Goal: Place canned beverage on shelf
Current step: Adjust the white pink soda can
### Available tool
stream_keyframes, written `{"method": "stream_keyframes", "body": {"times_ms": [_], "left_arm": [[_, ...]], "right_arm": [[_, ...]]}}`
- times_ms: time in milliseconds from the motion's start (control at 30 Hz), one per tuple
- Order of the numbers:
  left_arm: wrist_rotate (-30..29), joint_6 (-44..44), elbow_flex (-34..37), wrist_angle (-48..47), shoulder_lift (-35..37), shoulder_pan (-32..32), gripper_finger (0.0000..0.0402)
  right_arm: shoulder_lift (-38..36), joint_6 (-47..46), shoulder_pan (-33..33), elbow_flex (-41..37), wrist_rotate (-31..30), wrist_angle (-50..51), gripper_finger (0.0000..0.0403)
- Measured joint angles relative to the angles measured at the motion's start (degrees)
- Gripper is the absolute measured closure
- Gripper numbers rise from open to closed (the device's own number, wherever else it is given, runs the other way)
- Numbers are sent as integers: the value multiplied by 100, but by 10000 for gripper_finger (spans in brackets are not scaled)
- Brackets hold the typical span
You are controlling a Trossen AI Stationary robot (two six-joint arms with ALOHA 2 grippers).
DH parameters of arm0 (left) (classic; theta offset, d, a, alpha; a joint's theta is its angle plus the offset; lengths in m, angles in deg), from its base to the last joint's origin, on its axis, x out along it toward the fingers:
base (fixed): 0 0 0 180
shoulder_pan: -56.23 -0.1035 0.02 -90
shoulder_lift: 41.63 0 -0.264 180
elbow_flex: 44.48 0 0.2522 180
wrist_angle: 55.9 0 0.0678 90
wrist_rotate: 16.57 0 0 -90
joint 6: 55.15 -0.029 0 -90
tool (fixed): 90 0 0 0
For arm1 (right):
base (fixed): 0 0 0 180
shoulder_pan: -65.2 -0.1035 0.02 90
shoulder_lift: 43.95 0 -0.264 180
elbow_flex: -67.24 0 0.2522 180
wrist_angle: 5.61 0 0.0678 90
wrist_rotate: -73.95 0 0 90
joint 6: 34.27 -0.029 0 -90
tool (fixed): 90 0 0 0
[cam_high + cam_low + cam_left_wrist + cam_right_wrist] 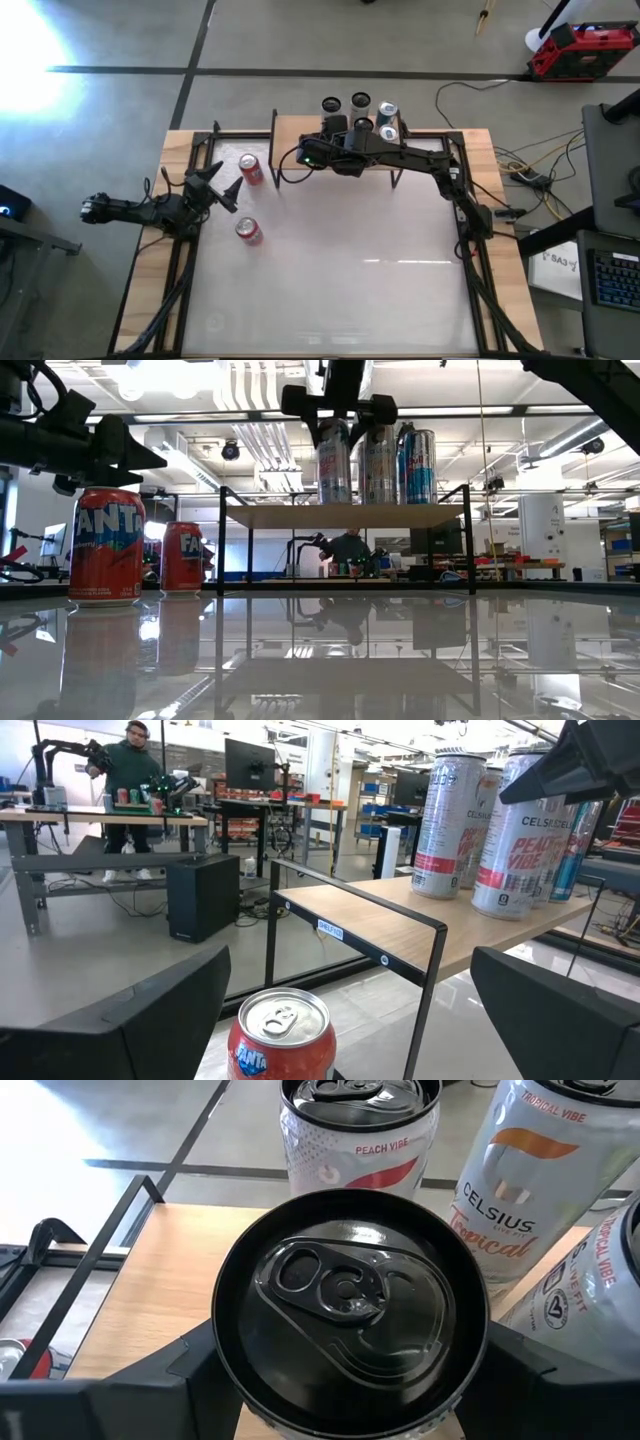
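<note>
High view: right gripper is clamped on a black-topped silver can at twelve o'clock on the tan shelf, beside several upright cans. Left gripper gapes near two red Fanta cans.

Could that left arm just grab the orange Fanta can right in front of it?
Probably yes. The left gripper is open, the nearer Fanta can stands upright between its fingers' line of approach, and nothing sits between them; the shelf lies beyond it.

My two matte black jointed arms carry black cables and a small green light.
</note>
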Motion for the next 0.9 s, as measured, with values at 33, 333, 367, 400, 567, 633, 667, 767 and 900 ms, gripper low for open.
{"method": "stream_keyframes", "body": {"times_ms": [33,333,367,400,567,633,667,767,900], "left_arm": [[0,1,0,0,0,-1,3],[0,0,0,0,0,1,3],[2,2,0,0,0,-1,3],[0,2,0,0,0,-1,3],[0,0,0,0,0,1,3],[0,1,1,0,0,-1,3],[1,2,0,0,0,-1,3],[0,0,0,1,0,-1,3],[0,0,0,0,0,0,3]], "right_arm": [[1,0,0,0,0,-11,141],[2,2,0,0,0,-29,140],[2,4,0,0,0,-32,140],[2,4,0,0,-1,-32,140],[2,9,-2,0,0,-32,140],[2,7,-12,0,0,-32,139],[2,7,-15,0,2,-34,138],[2,7,-15,0,4,-34,131],[1,11,-15,0,-30,-40,100]]}}
